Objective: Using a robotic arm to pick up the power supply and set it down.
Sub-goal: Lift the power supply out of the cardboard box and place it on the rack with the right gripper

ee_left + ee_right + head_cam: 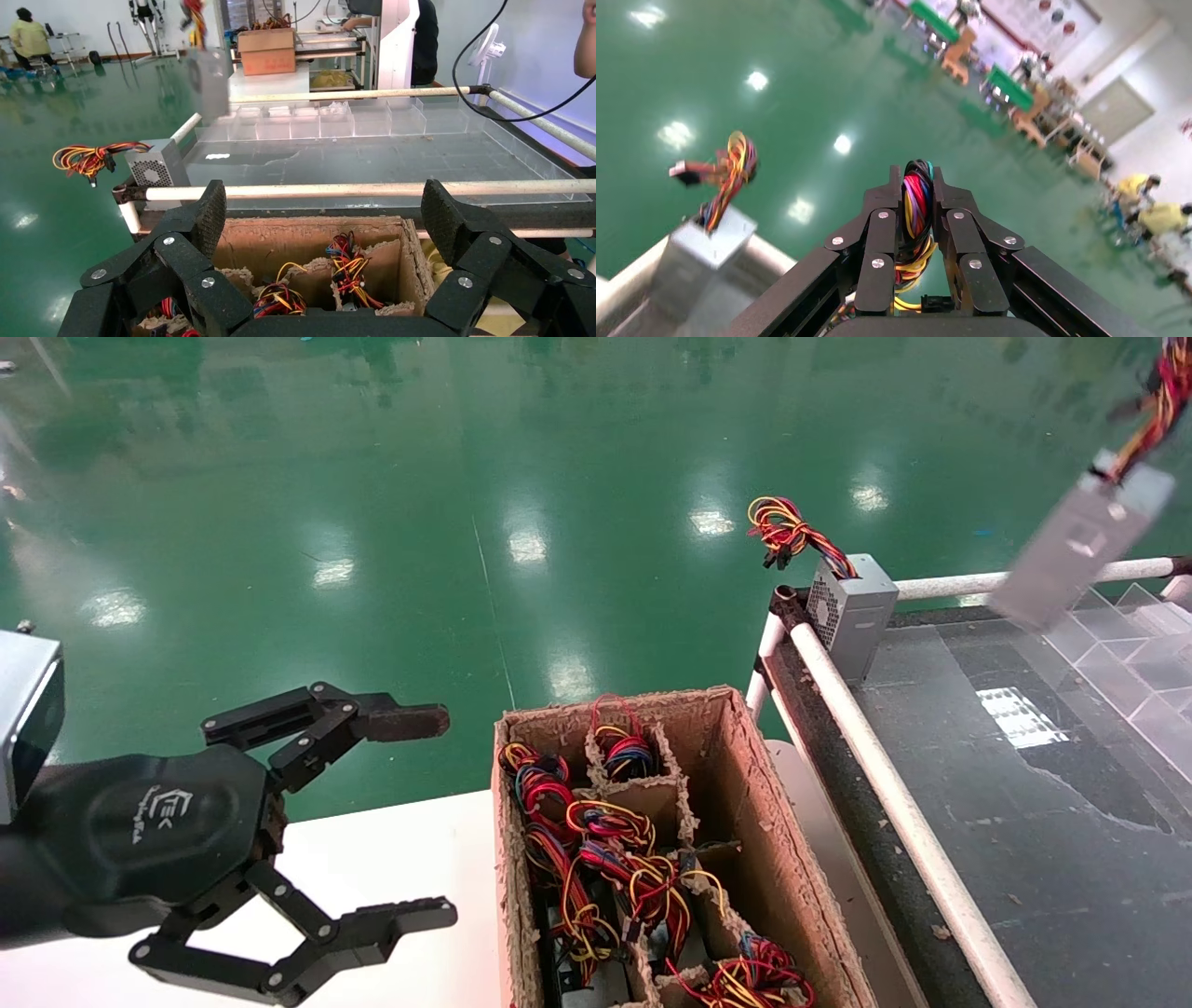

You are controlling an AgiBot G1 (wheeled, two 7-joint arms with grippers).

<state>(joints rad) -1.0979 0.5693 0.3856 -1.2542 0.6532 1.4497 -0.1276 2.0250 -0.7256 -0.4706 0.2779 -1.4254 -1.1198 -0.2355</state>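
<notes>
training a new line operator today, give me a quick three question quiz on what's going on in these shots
1. True or false: the black claw right gripper is clamped on the coloured wire bundle of the hanging grey metal power supply.
2. Where does the second grey metal box with the perforated vent face sit?
A. inside the brown cardboard divider box
B. at the corner of the dark belt table with white rails
C. on the green floor
3. Fill in: the black left gripper hangs beside the cardboard box with its fingers ____.

Key: 1 true; 2 B; 3 open
</notes>
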